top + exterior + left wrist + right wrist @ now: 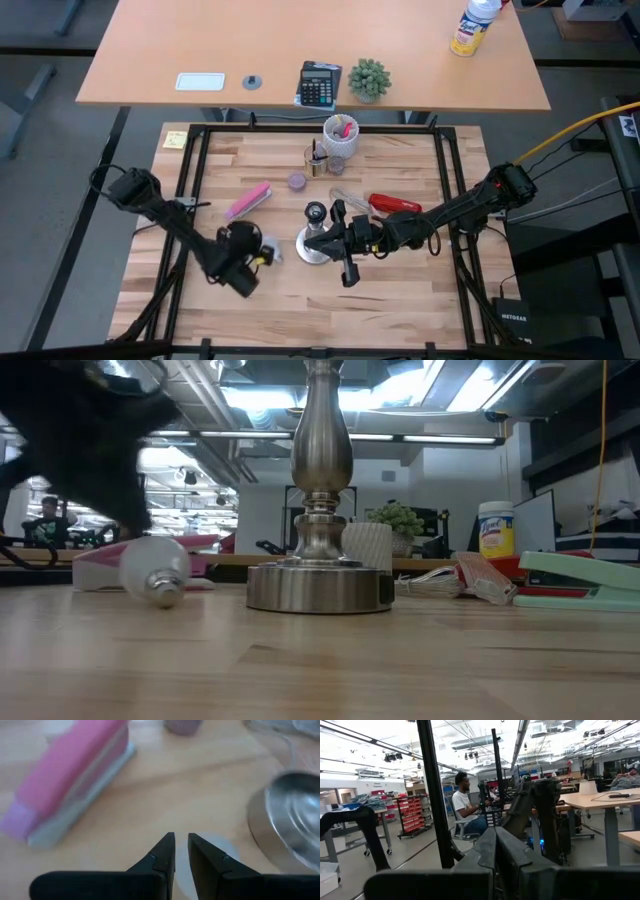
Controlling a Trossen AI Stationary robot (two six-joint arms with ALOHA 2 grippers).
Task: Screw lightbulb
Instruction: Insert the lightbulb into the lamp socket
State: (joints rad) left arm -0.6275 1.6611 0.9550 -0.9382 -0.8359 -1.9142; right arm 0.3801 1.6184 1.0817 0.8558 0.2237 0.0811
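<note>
Your small white frosted lightbulb (155, 572) lies on its side on the wooden table (320, 660) beside the silver metal socket stand (320, 490); the low view shows it best, since from above the left gripper (250, 252) partly covers it, fingers nearly together with a narrow gap. Your right gripper (340, 240), pressed together, is held high above the table, with a pink rectangular block (247, 200) behind the bulb.

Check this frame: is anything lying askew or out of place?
Yes. The lightbulb lies on its side on the table, apart from the lamp stand, not in its socket. The left tool hovers above it.
</note>
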